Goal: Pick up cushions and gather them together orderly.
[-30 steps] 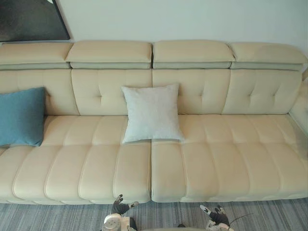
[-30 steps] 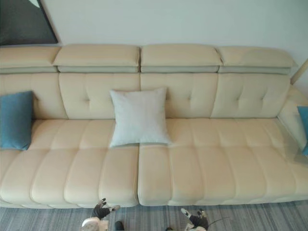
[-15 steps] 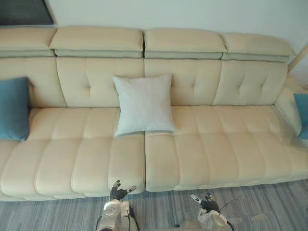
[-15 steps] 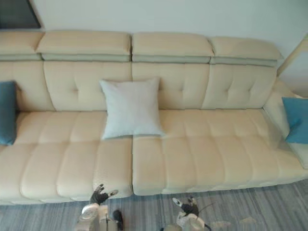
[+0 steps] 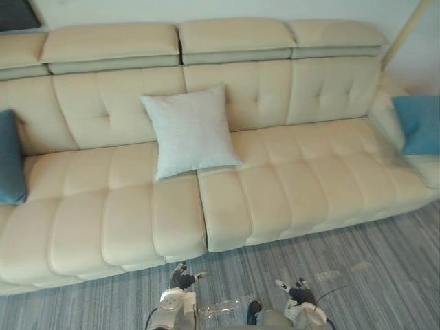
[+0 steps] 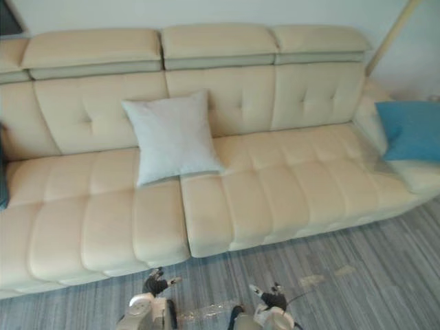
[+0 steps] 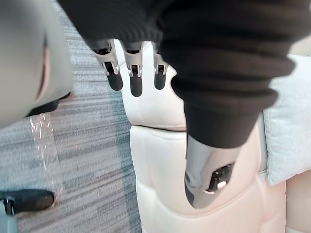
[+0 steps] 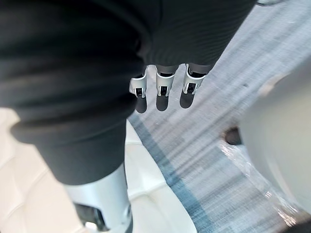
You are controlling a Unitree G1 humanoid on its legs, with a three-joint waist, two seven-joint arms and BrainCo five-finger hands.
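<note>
Seen more fully in right eye view than left, edge-cut: blue cushion [image 6: 411, 130]. White cushion [image 5: 187, 130] against sofa [image 5: 103, 220] back. Left hand [image 5: 183, 278], right hand [image 5: 297, 293] loose-fingered, empty.

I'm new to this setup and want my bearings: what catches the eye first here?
A long cream sofa spans the scene, a pale grey cushion leaning against its backrest near the middle. Blue cushions sit apart at its ends: the left blue cushion and the right blue cushion. The left hand and right hand hang open, empty, above the striped grey carpet.
</note>
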